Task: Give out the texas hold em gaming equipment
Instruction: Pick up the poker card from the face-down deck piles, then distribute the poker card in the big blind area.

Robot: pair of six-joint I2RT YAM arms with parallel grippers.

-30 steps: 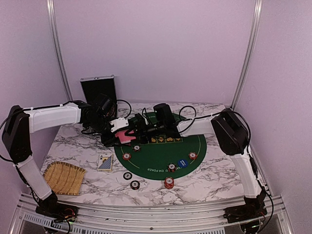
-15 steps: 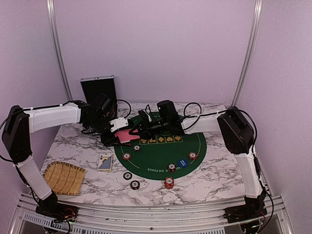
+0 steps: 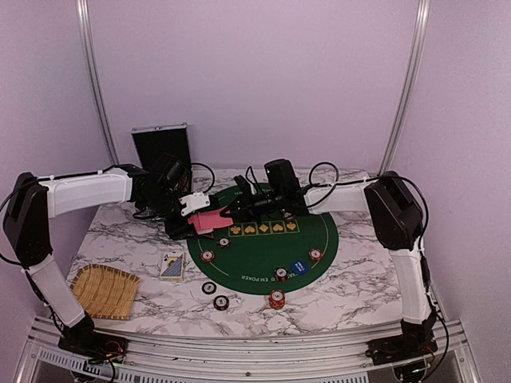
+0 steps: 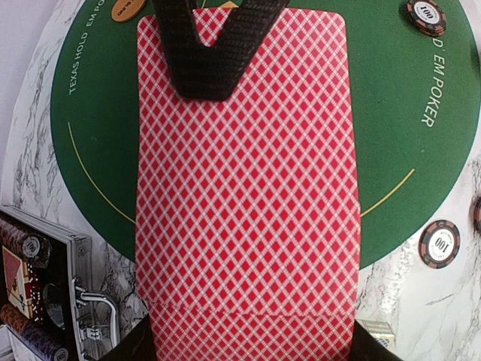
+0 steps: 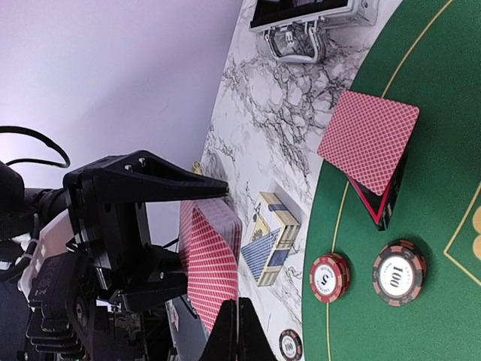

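Observation:
My left gripper point(image 3: 198, 217) is shut on a deck of red-backed cards point(image 4: 240, 188), held above the left edge of the green poker mat point(image 3: 263, 254). My right gripper point(image 5: 239, 322) is shut on the far edge of the deck's top card, which lies slid a little forward off the rest. In the left wrist view its black fingertips point(image 4: 218, 60) overlap that card's far end. Red and dark chips point(image 3: 207, 256) lie around the mat's near half, with a blue dealer button point(image 3: 299, 266). Another red-backed card point(image 5: 368, 139) rests tilted on a black block on the mat.
A blue and yellow card box point(image 3: 172, 266) lies left of the mat. The woven straw tray point(image 3: 104, 291) sits at the near left corner. The open silver case point(image 3: 162, 148) stands at the back left. Two chips point(image 3: 215, 295) lie on the marble near the mat's front.
My right gripper has closed onto the top card's edge, and the right arm has drawn back to the right. The left arm and deck have stayed put.

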